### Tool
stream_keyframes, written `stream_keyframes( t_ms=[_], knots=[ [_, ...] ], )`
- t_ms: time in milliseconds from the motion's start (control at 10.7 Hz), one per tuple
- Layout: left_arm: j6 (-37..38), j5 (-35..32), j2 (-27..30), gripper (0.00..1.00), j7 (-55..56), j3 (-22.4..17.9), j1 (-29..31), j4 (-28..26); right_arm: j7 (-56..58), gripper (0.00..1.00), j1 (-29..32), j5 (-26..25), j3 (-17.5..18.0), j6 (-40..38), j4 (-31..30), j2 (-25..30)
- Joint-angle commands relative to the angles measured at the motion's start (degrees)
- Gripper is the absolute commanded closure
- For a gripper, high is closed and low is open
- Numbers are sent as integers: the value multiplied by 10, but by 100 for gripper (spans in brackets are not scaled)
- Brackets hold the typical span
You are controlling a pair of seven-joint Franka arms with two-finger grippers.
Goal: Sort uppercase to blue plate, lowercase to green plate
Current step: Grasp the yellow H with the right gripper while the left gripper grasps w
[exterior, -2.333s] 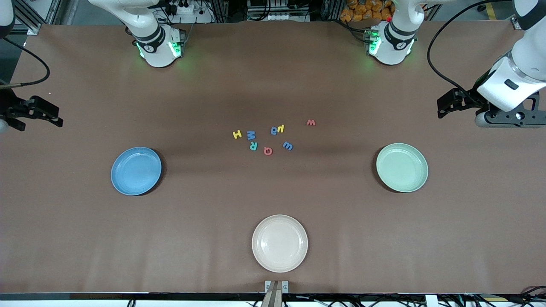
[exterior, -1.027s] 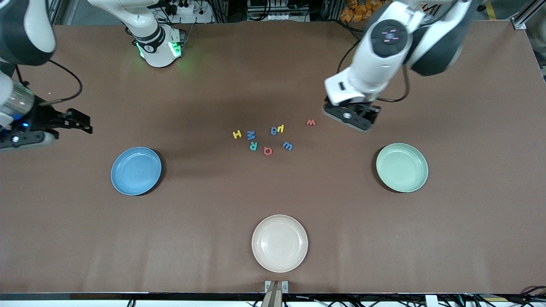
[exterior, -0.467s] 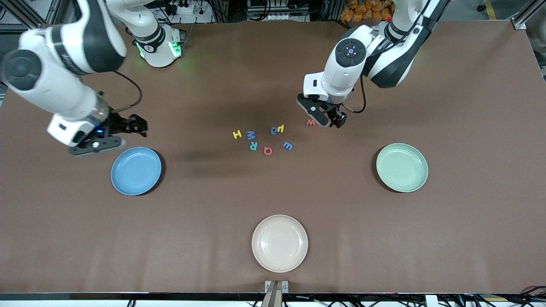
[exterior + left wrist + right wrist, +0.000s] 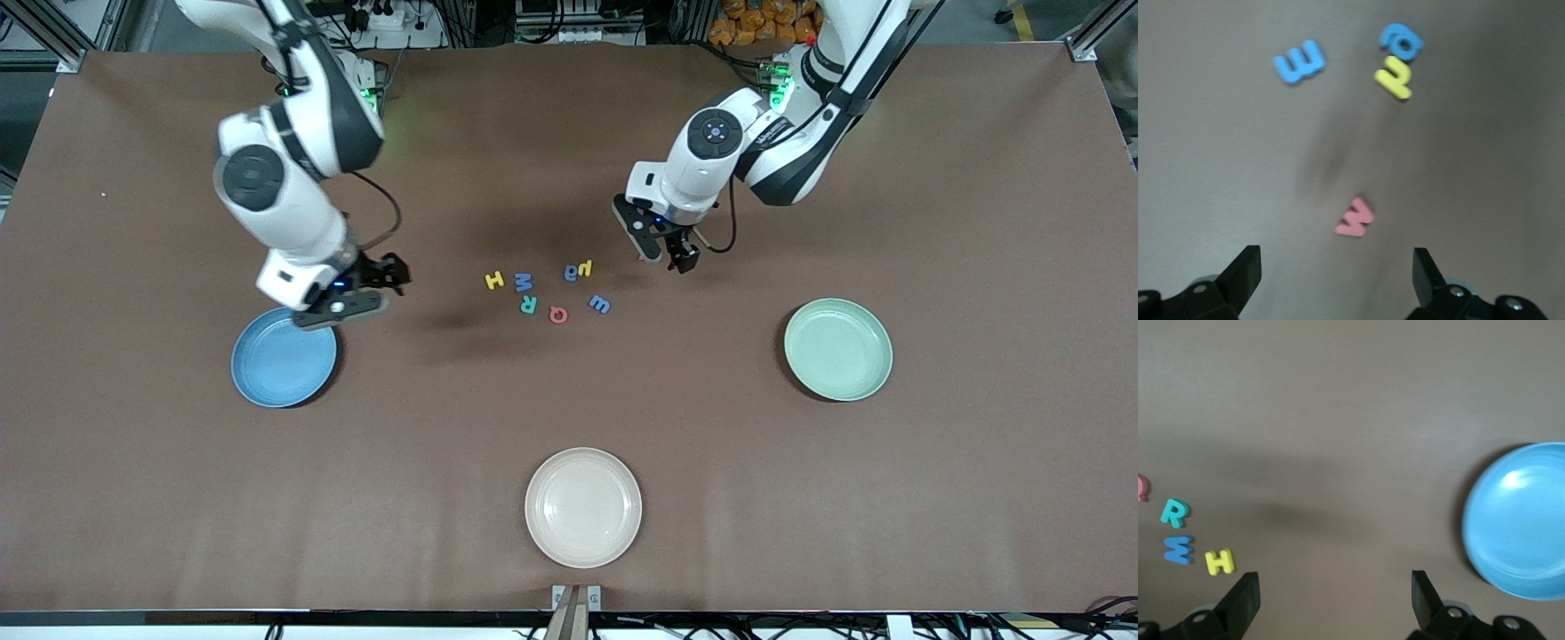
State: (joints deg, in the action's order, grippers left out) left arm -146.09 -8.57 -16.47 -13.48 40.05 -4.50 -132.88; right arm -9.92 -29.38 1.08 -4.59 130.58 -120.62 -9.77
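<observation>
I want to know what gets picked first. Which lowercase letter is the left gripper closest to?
The red w: it lies alone right under the open left gripper, apart from the other letters, which cluster toward the right arm's end.

Even overhead light; soft arm shadows on the brown bench (image 4: 569, 400); both wrist views slightly motion-blurred.

Brown worktop (image 4: 569, 133); blue plate (image 4: 284, 357), pale green plate (image 4: 837, 348), cream plate (image 4: 582, 507). Letters: yellow H (image 4: 494, 280), blue M (image 4: 524, 283), green R (image 4: 528, 304), red Q (image 4: 557, 314), red w (image 4: 1355, 218).
</observation>
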Motion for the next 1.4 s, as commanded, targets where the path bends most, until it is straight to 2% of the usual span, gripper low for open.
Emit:
stream_keyframes(
  t_ms=[0,187,280,373,653,1027,1307],
  knots=[
    [-17,-62,-14,0,13,14,-12,-6,-67,0,-53,6,-2,80,-8,-65],
    [-44,-135,-43,7,25,14,-12,-10,-79,3,-72,6,11,158,-18,-117],
    [-51,-165,-58,7,35,14,-10,-12,-80,9,-73,7,19,191,-23,-133],
    [-52,-195,-65,7,53,13,-11,-10,-81,10,-71,15,29,207,-26,-145],
    [-73,-298,-90,7,83,-5,-13,-5,-81,12,-72,92,52,207,-38,-149],
    [-89,-339,-109,10,83,-29,-23,-5,-79,21,-74,99,73,209,-52,-149],
    [-89,-344,-117,10,84,-35,-31,-5,-69,28,-80,99,75,209,-59,-150]
  ],
)
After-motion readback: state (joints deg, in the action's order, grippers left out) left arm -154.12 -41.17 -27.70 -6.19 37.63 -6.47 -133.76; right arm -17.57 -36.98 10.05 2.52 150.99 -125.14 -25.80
